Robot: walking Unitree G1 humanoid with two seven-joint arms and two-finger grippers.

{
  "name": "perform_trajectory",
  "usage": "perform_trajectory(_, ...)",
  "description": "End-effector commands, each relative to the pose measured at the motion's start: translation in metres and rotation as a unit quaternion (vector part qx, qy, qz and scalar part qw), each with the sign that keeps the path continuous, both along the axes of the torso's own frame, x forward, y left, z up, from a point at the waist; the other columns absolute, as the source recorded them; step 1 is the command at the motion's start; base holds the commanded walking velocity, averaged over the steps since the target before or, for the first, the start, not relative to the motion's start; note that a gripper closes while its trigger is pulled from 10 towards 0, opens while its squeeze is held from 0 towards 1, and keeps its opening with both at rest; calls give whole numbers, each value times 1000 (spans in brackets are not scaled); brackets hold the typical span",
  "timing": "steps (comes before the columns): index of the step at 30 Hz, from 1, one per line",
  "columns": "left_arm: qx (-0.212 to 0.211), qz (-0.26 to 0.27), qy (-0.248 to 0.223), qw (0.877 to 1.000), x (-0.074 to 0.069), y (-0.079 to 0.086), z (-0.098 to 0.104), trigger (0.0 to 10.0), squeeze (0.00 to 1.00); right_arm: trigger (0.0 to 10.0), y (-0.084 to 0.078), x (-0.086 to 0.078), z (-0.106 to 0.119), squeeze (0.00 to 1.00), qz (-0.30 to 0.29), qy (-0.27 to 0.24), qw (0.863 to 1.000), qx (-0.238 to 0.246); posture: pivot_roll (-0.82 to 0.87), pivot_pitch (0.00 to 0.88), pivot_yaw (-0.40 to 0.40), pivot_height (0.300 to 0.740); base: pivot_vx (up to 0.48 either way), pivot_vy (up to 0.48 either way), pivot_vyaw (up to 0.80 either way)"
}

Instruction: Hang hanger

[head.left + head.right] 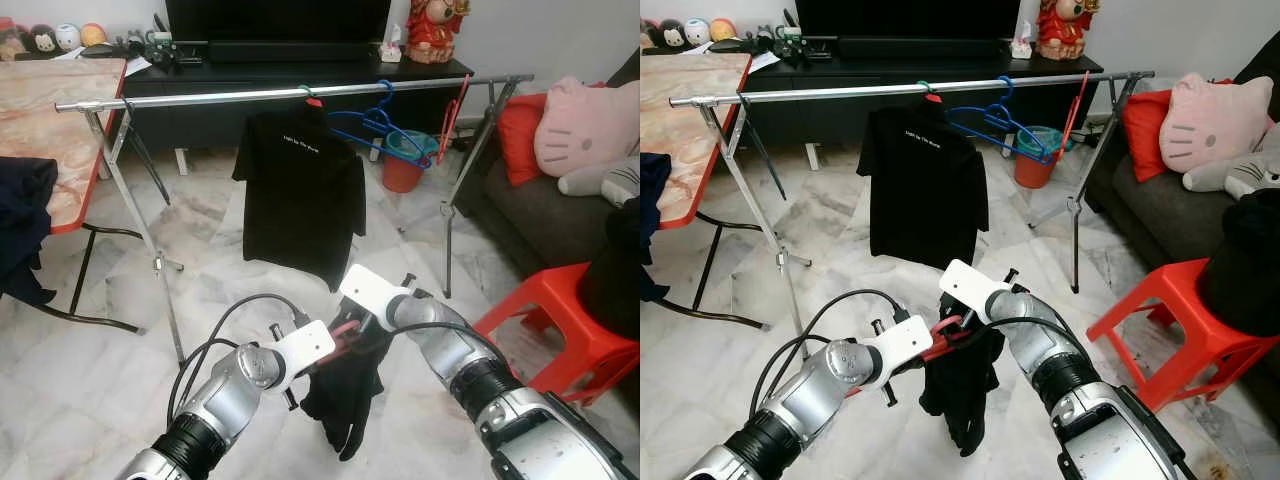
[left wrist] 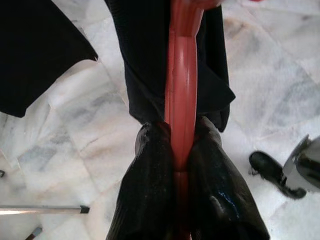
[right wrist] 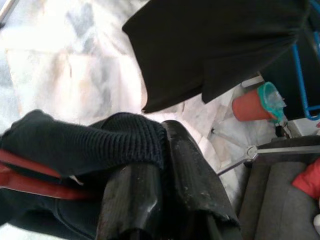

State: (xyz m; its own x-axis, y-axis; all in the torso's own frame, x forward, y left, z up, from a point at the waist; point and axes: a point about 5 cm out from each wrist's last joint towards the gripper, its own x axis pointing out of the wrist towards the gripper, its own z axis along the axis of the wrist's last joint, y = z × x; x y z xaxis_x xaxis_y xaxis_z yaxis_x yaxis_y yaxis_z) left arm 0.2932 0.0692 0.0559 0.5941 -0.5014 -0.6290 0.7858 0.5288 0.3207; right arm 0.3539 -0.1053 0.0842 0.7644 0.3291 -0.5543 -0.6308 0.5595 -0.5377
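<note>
Low before the rail, the claws held between them the red hanger and a dark garment draped on it: left claw shut on its bar, right claw closed on the garment's ribbed edge. Good practice, I judged, was lifting level, hooking the bare rail between the black shirt and the rail's left end.
</note>
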Motion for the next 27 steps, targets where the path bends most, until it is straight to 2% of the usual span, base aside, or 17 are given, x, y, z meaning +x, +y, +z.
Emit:
perform_trajectory(1,-8,25,8,1000,0,0,-6,10000,0,10000,25,7,29,0,38,-47,997,55,2,0,-130,740,0,0,0)
perform_trajectory(4,-58,52,0,997,5,-3,1,10000,0,10000,30,5,29,0,37,-41,996,74,1,0,-130,740,0,0,0)
perform_trajectory(6,-94,52,3,994,6,-7,4,10000,0,10000,35,4,31,0,37,-37,994,98,1,0,-130,740,0,0,0)
perform_trajectory(11,-130,54,7,990,5,-15,6,10000,0,10000,44,4,39,0,29,-34,989,139,-1,0,-133,740,0,0,0)
perform_trajectory(12,-153,65,-5,986,8,-18,11,10000,0,10000,45,5,40,0,19,-31,988,151,0,0,-134,740,0,0,0)
perform_trajectory(16,-192,74,-19,978,11,-23,20,10000,0,10000,43,5,38,0,-2,-26,987,158,0,0,-134,740,0,0,0)
perform_trajectory(22,-204,61,-19,977,11,-28,22,10000,0,10000,44,3,35,0,-6,-17,985,171,0,0,-135,740,0,0,0)
perform_trajectory(27,-186,52,-31,981,10,-29,19,10000,0,10000,44,2,39,0,-14,-14,982,189,-5,0,-132,740,0,0,0)
